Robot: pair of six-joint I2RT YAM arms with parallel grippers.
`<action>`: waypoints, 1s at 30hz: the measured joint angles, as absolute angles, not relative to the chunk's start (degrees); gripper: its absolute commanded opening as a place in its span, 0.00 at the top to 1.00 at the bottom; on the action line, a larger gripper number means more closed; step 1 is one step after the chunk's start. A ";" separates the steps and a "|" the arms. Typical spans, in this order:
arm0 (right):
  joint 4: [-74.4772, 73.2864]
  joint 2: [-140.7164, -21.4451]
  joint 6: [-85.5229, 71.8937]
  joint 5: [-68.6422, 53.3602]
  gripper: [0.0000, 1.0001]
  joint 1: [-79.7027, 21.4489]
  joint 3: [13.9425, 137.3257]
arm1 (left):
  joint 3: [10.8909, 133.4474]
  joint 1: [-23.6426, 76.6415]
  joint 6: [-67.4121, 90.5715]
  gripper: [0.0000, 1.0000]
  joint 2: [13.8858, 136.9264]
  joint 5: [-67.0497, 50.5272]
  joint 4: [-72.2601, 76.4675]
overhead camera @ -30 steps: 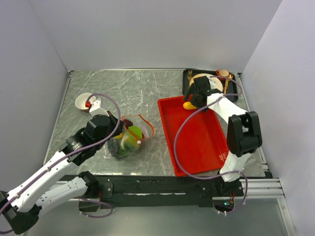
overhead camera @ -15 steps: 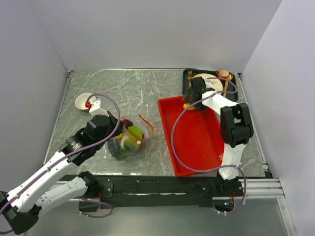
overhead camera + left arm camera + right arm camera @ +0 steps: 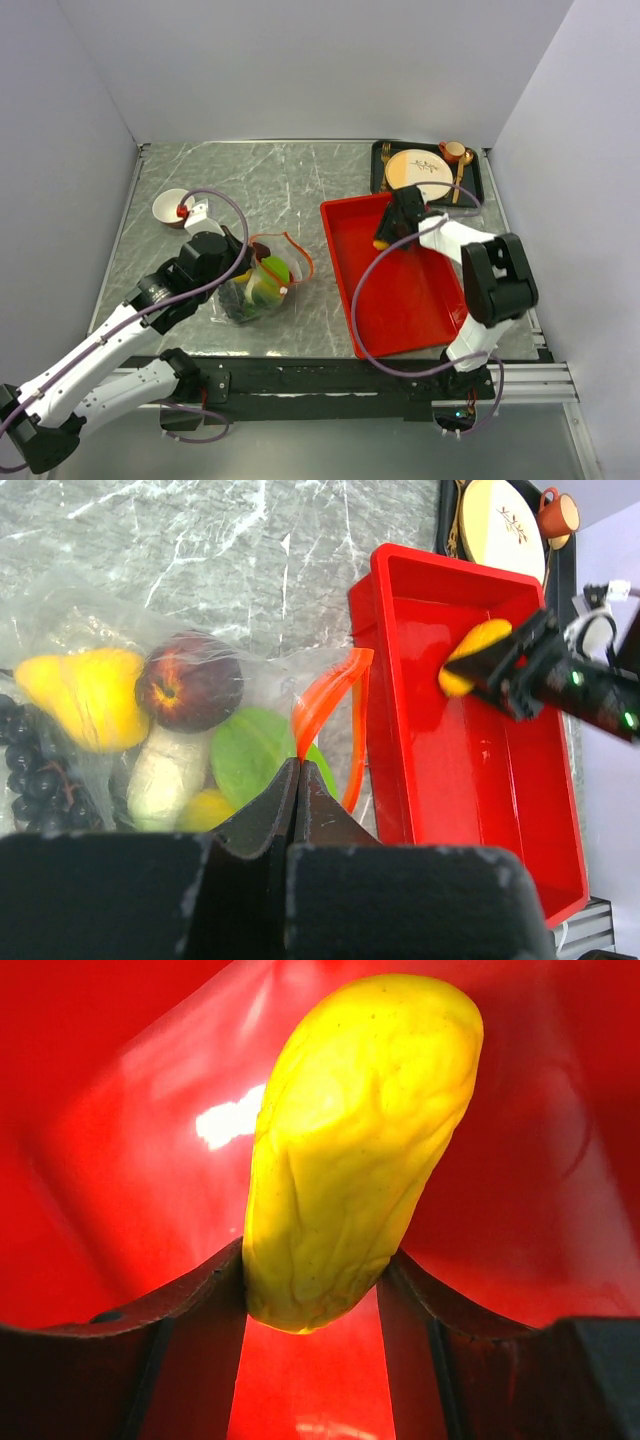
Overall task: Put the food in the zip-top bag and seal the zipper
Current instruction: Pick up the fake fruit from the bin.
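Note:
The clear zip-top bag point(image 3: 255, 288) lies left of centre and holds food: a yellow pear point(image 3: 85, 695), a red apple point(image 3: 188, 680), a green piece point(image 3: 250, 755), a white piece point(image 3: 160, 775) and dark grapes point(image 3: 30, 770). My left gripper point(image 3: 297, 770) is shut on the bag's rim at the orange-red zipper point(image 3: 325, 695), holding the mouth up. In the red tray point(image 3: 400, 300), my right gripper point(image 3: 315, 1260) is half open and opening, with a long yellow food piece point(image 3: 350, 1160) between its jaws. That piece point(image 3: 381, 242) sits midway across the tray's far part.
A black tray with a cream plate point(image 3: 418, 172), gold cutlery and a small cup stands behind the red tray. A small bowl point(image 3: 170, 207) sits at the far left. Grey walls enclose the marble table on three sides.
My right gripper has come down from the tray's far edge and its jaws are now opening around the yellow piece. The left gripper and bag have not moved.

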State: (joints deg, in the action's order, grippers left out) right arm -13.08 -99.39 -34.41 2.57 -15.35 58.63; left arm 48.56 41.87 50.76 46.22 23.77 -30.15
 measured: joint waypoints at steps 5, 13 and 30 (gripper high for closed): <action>-14.17 -92.90 -28.99 -1.89 0.30 -20.29 54.87 | 48.56 41.87 50.76 0.99 46.92 23.46 -29.54; -18.52 -92.38 -22.35 -4.08 0.15 -22.63 55.16 | 48.53 41.87 50.76 0.99 47.53 22.81 -28.62; -19.81 -96.95 -22.96 -5.76 0.18 -22.61 65.93 | 47.44 41.87 51.35 0.99 45.43 22.83 -28.62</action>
